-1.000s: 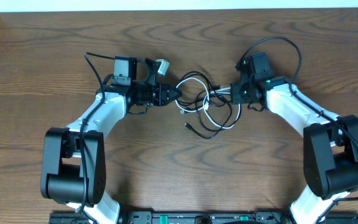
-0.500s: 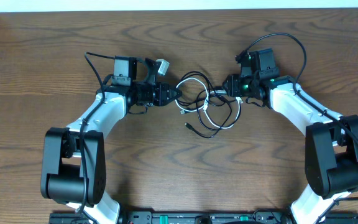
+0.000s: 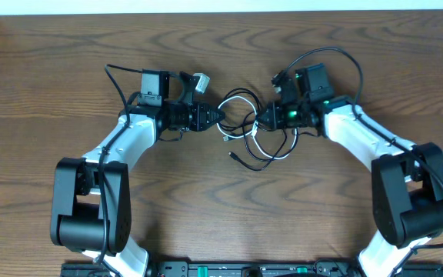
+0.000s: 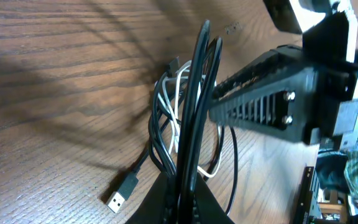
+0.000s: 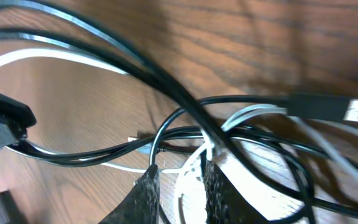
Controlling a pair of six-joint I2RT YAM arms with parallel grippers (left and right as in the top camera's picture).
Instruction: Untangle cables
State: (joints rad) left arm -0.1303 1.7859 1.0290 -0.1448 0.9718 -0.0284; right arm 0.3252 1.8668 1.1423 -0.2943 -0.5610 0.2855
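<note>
Leftward the right gripper [image 3: 261,117] has travelled, from the tangle's right edge into it, and its jaws stand narrowly apart astride white and black strands without visibly pinching any. Opposite, the left gripper [image 3: 216,114] is clamped tight on black strands of the thin black and white cables [image 4: 191,112], which lie knotted between the two on the brown wooden desk [image 3: 206,208]. By my judgement none is separated yet, so nearly all the untangling remains.

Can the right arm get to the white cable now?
Probably yes. The right tool is down in the tangle, with a strand of the white cable lying between its tips. Black cables cross just above, so it might catch those too.
</note>
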